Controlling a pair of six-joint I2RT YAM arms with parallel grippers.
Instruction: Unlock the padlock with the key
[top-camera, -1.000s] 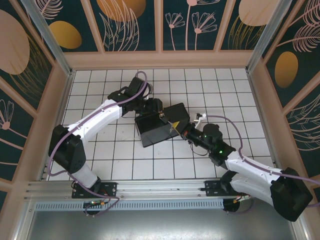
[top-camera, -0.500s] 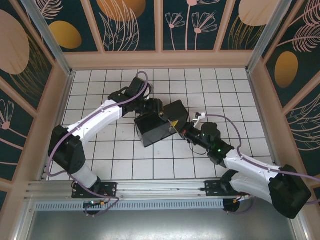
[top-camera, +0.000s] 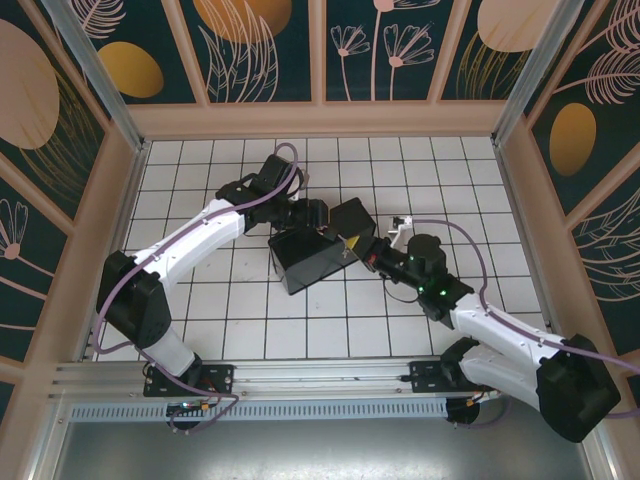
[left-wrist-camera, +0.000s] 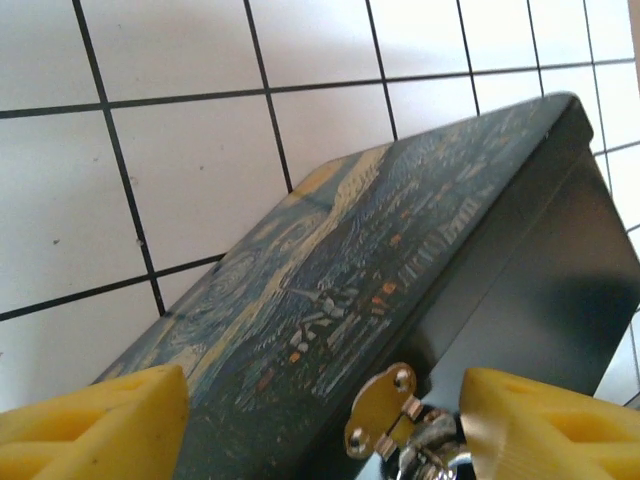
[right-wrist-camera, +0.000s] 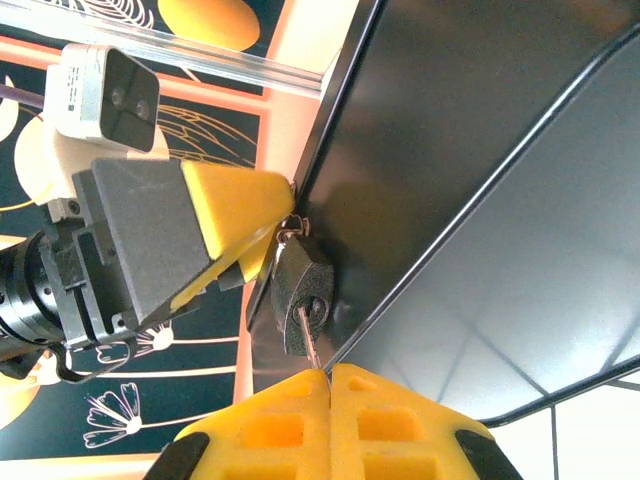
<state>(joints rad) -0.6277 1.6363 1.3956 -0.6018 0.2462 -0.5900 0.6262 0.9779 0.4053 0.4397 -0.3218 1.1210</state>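
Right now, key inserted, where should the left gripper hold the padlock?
On the padlock, probably the dark body, pinched across its sides, approaching from the hasp end: it hangs off the box there and the key fills the opposite end.

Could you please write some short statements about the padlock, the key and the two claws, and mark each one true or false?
1. The key sits in the padlock. True.
2. The right claw is open. False: it is shut on the key.
3. The padlock lies on the floor, away from the box. False: it hangs at the box's hasp.
4. The left claw has its fingers wide apart. True.
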